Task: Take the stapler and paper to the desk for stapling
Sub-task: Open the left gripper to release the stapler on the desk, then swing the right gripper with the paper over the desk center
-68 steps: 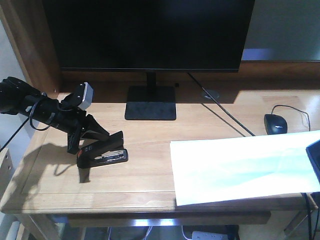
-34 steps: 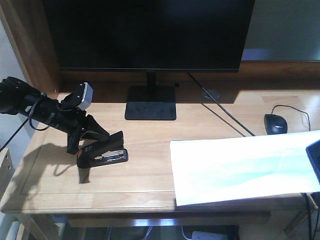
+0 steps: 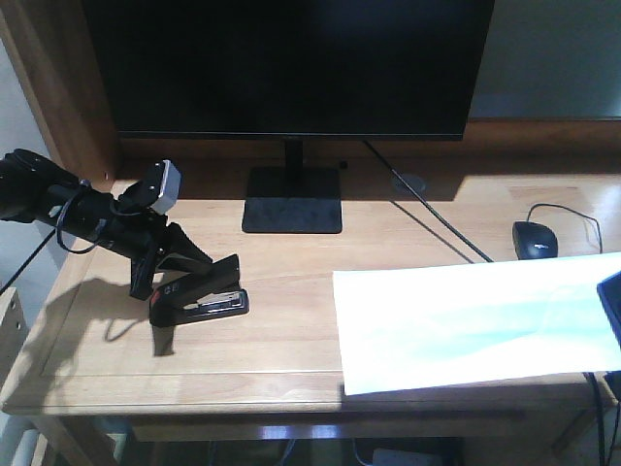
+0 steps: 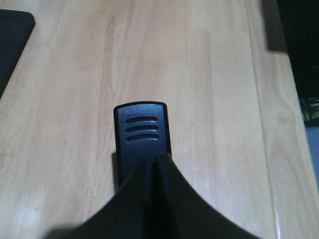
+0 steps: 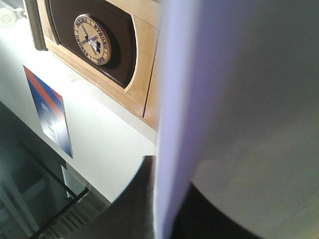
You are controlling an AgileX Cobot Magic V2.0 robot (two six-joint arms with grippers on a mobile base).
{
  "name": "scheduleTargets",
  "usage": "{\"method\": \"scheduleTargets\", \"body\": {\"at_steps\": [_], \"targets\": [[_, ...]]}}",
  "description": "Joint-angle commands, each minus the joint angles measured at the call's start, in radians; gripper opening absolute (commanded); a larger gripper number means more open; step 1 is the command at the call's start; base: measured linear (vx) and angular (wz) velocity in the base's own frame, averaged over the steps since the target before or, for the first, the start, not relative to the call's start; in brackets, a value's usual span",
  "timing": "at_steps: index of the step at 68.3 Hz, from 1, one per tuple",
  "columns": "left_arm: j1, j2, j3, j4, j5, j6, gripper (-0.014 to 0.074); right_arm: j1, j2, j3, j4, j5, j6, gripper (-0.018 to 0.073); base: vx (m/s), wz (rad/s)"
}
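Paper [image 3: 466, 320] slightly rightward; stapler [image 3: 204, 303] in left pincer [image 3: 170, 274]

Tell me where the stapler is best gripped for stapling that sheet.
Probably the rear hinge end, from the left, where the left pincer is clamped: the stapler sits on the desk with its nose toward the paper, leaving the mouth free.

Black stapler [image 3: 199, 303], white paper [image 3: 466, 320]

Matt black plastic stapler [image 3: 199, 303] on smooth light-wood desk [image 3: 291, 272]; plain white paper [image 3: 466, 320].
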Motion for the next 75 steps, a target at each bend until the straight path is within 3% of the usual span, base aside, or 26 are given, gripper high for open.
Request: {"method": "scheduleTargets", "body": {"at_steps": [1,11,20,33,45,51,65,75], "targets": [[-0.005,-0.059,-0.024,-0.055,0.039,-0.004,-0.0006,-0.003,0.003,0.022,0.006,-0.079,-0.015,-0.0001,0.00,0.00],[-0.005,-0.059,-0.024,-0.055,0.039,-0.004,-0.0006,-0.003,0.003,0.006,-0.098,-0.030,-0.023,-0.0001,0.00,0.00],[-0.005,-0.059,-0.024,-0.055,0.039,-0.004,-0.0006,-0.003,0.003,-0.058,-0.314,0.052,0.022,-0.0001,0.00,0.00],[-0.005,-0.059,-0.024,-0.055,0.039,-0.004,-0.0006,-0.003,0.024,-0.226,-0.736,0.168,0.212,-0.0001,0.00,0.00],[-0.005,-0.059,-0.024,-0.055,0.039,-0.004,-0.0006,-0.003,0.095,-0.401,-1.131,0.166,0.420,-0.0001,0.00,0.00],[-0.005,-0.059,-0.024,-0.055,0.039,-0.004,-0.0006,-0.003,0.150,-0.475,-1.277,0.165,0.520,-0.0001,0.00,0.00],[-0.005,-0.059,-0.024,-0.055,0.039,-0.004,-0.0006,-0.003,0.343,-0.625,-1.396,0.142,0.564,-0.0001,0.00,0.00],[-0.005,-0.059,-0.024,-0.055,0.039,-0.004,-0.0006,0.001,0.519,-0.715,-1.409,0.132,0.570,-0.0001,0.00,0.00]]}}
